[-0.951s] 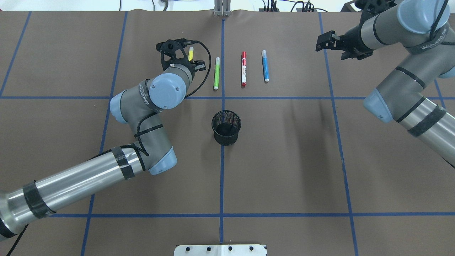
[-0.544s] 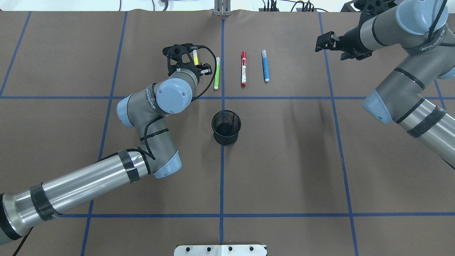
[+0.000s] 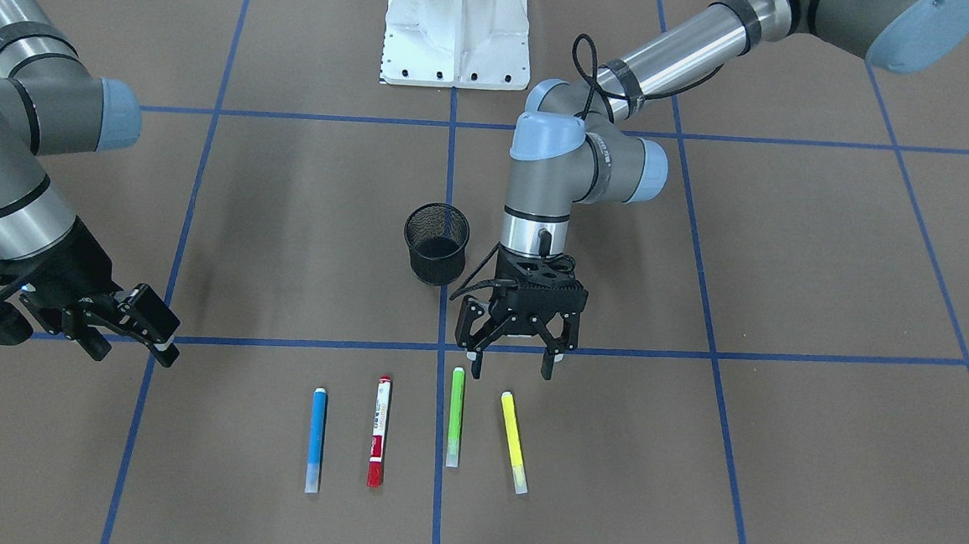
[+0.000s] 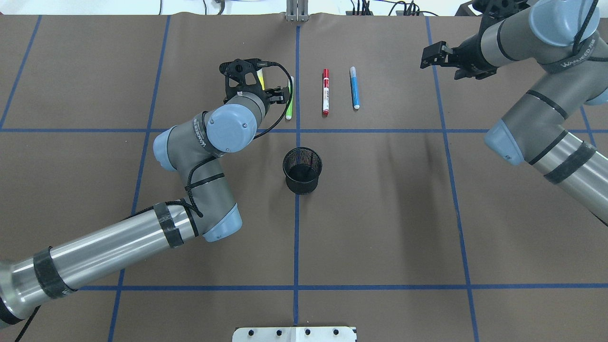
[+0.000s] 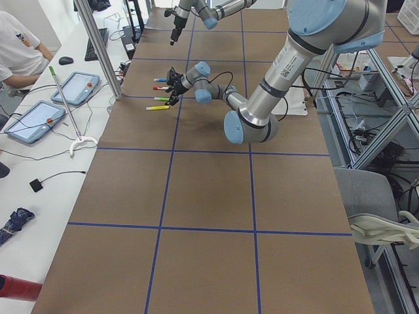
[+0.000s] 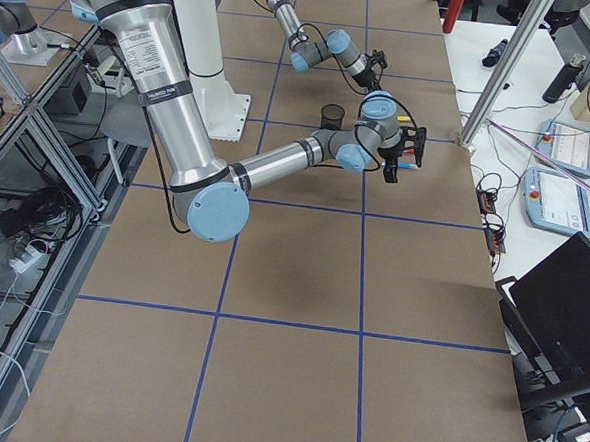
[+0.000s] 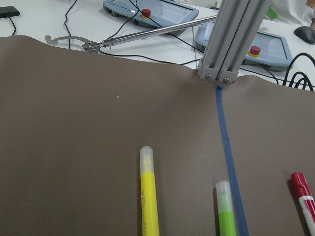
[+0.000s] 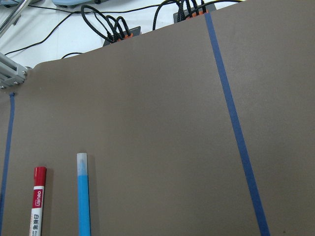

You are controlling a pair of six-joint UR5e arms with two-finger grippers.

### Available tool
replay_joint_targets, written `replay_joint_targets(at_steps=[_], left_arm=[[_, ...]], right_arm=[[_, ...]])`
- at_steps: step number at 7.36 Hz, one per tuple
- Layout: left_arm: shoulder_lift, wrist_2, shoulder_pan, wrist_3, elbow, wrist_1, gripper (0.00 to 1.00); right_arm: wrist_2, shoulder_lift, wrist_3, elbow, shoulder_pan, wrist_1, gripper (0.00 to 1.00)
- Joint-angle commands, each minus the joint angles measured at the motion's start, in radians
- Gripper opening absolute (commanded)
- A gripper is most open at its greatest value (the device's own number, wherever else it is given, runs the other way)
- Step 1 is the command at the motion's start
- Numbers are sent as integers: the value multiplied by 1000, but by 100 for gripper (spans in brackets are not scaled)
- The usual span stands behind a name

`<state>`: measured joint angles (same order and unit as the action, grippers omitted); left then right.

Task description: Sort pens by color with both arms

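Note:
Four pens lie side by side on the brown table: blue (image 3: 316, 438), red-and-white (image 3: 379, 430), green (image 3: 454, 426) and yellow (image 3: 513, 440). My left gripper (image 3: 510, 366) is open and empty, pointing down just above the table at the robot-side ends of the green and yellow pens. In the overhead view it (image 4: 266, 92) covers much of the yellow pen (image 4: 261, 78), beside the green pen (image 4: 289, 102). My right gripper (image 3: 135, 351) is open and empty, off to the side of the blue pen (image 4: 354, 88). The left wrist view shows the yellow (image 7: 148, 196) and green (image 7: 226, 209) pens.
A black wire-mesh cup (image 4: 302, 170) stands upright on the centre line, on the robot's side of the pens and close to my left wrist. The white pedestal base (image 3: 455, 30) is at the robot's edge. Blue tape lines cross the table.
My left arm has moved a little, mostly back toward the robot's edge. My right gripper has barely moved. The pens lie as before.

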<state>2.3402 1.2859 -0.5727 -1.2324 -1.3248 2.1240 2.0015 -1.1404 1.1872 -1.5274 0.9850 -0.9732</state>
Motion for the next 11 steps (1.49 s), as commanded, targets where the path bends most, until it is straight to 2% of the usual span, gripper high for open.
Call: replay_joint_targets(at_steps=[1,3,4,5,6,8,10,11], left_arm=[[-126,140,-66,156,-297,-289,100],[-307,383,-226,374,-539,-493,100],[-394,508,-330,490,-606,-537,100],[-460,682,-429,574,-602,-597,100],[-488,805,-558,761,-599,-702,100],[-602,912,-717,1026,-571,-721,100],[-646,1083,-840,1123,-496,-724,100],[-677,1093,-846,1130,-498,-723,100]], right_arm=[[-1,4,-71,3,20,-7,100],[20,-50,-263,7,87,-13,100],[63,-97,-353,12,140,-16,100],[166,-125,-451,33,197,-45,100],[243,-172,-571,36,257,-95,100],[357,-225,-818,38,370,-250,100],[399,-257,-1025,36,464,-413,100],[431,-259,-1052,24,506,-483,100]])
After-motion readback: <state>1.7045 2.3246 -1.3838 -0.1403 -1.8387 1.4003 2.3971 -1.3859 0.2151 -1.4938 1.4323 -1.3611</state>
